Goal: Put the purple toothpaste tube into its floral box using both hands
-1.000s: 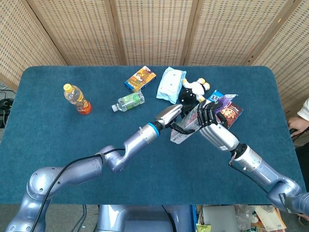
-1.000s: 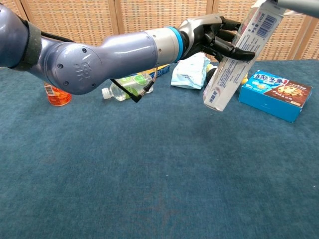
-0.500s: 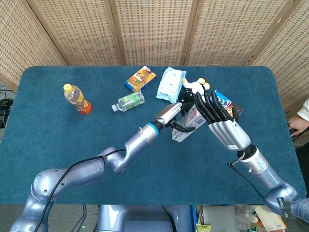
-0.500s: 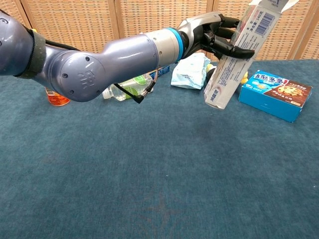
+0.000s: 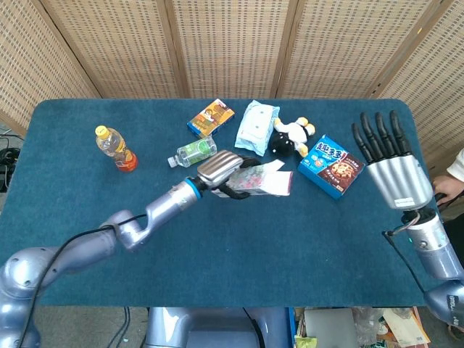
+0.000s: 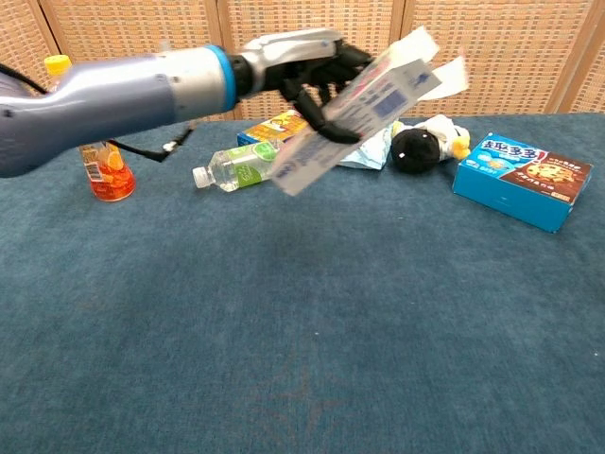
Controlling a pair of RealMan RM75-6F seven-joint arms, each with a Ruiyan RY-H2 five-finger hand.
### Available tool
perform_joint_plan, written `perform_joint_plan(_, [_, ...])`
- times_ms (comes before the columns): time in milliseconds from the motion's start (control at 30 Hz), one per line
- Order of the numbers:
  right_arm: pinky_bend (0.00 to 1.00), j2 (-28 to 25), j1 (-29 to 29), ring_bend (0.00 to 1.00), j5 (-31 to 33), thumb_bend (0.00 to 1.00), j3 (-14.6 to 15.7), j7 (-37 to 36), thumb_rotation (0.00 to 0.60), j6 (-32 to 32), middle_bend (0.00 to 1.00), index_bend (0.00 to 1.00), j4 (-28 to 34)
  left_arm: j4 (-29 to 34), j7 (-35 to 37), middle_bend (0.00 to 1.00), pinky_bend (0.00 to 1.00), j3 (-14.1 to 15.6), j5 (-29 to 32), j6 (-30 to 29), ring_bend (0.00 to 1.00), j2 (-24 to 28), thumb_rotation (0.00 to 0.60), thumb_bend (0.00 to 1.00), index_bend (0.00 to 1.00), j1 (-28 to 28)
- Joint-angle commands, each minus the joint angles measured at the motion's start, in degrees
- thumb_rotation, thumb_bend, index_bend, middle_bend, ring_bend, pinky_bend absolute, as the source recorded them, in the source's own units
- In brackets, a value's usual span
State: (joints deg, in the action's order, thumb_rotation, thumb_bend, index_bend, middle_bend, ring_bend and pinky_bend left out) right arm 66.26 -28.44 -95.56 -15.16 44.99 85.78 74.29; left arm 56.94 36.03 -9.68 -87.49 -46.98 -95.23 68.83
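Observation:
My left hand (image 5: 221,172) (image 6: 302,71) grips the floral toothpaste box (image 5: 262,181) (image 6: 364,109) and holds it above the middle of the table. The box lies tilted, its open flaps pointing right in both views. The purple tube does not show outside the box; I cannot see inside. My right hand (image 5: 388,159) is lifted at the far right of the head view, fingers spread and holding nothing. It does not appear in the chest view.
On the blue table (image 5: 87,217) stand an orange drink bottle (image 5: 114,148), a lying green bottle (image 5: 194,152), a snack box (image 5: 211,117), a pale blue wipes pack (image 5: 256,125), a black-and-white plush toy (image 5: 292,138) and a blue cookie box (image 5: 332,165).
My right hand let go of the box and swung out to the far right. My left hand carried the box leftward and tipped it closer to level.

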Motion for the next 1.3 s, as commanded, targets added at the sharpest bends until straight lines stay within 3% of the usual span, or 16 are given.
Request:
perform_joint_plan(33, [0.0,-1.6,2.7,0.0,4.6,0.0,2.4,-11.3,0.6,-3.6,0.0,0.0,0.3,3.7,-4.4,0.55,0.55,3.5,-2.6,-2.6,0.49,4.9,0.6,0.39,0.6,-3.0])
perform_joint_plan(233, [0.0,-2.8,4.4,0.0,8.4,0.0,4.9,-23.0,0.6,-8.8,0.0,0.0,4.7,7.1,-11.1,0.55,0.55,6.9,-4.3,-4.7,0.49,9.0,0.6,0.39,0.6,-6.2])
perform_joint_plan(433, [0.0,-1.7,5.8,0.0,8.7,0.0,7.4,-31.4,0.6,-10.4,0.0,0.0,4.8,9.1,-17.7,0.55,0.55,9.5,-3.9,-2.7,0.49,10.4,0.6,0.39,0.6,-8.2])
perform_joint_plan(800, [0.0,2.8,8.2,0.0,7.4,0.0,9.7,-35.2,0.6,-7.6,0.0,0.0,-1.3,7.2,-25.9,0.55,0.55,10.4,-1.7,1.0,0.49,6.0,0.6,0.39,0.6,-9.7])
perform_joint_plan(867, [0.0,3.0,8.5,0.0,7.1,0.0,9.8,-35.5,0.6,-7.0,0.0,0.0,-1.6,6.8,-27.0,0.5,0.52,10.4,-0.7,2.7,0.44,5.2,0.6,0.39,0.59,-9.6])
perform_joint_plan(933, [0.0,3.0,8.6,0.0,6.9,0.0,9.8,-35.5,0.6,-6.5,0.0,0.0,-1.7,7.1,-28.0,0.34,0.41,10.3,0.5,4.7,0.31,5.0,0.6,0.39,0.49,-9.4])
perform_joint_plan(1000, [0.0,2.9,8.9,0.0,6.8,0.0,9.8,-35.3,0.6,-5.9,0.0,0.0,-1.8,7.4,-30.5,0.13,0.3,9.8,2.2,6.6,0.15,4.6,0.6,0.39,0.29,-9.2])
perform_joint_plan(1067, [0.0,2.8,9.2,0.0,6.8,0.0,9.7,-35.3,0.6,-5.6,0.0,0.0,-1.7,7.9,-32.0,0.03,0.25,9.4,3.3,7.3,0.08,4.3,0.6,0.39,0.14,-9.3])
perform_joint_plan(1167, [0.0,2.6,9.6,0.0,6.8,0.0,9.9,-34.8,0.6,-5.1,0.0,0.0,-1.6,10.4,-31.9,0.0,0.14,8.7,4.4,7.4,0.0,5.0,0.6,0.39,0.01,-9.7])
perform_joint_plan(1300, [0.0,2.7,10.5,0.0,6.4,0.0,10.2,-34.5,0.6,-3.7,0.0,0.0,-1.4,14.9,-30.6,0.0,0.08,7.7,4.0,4.6,0.0,8.0,0.6,0.38,0.0,-10.7])
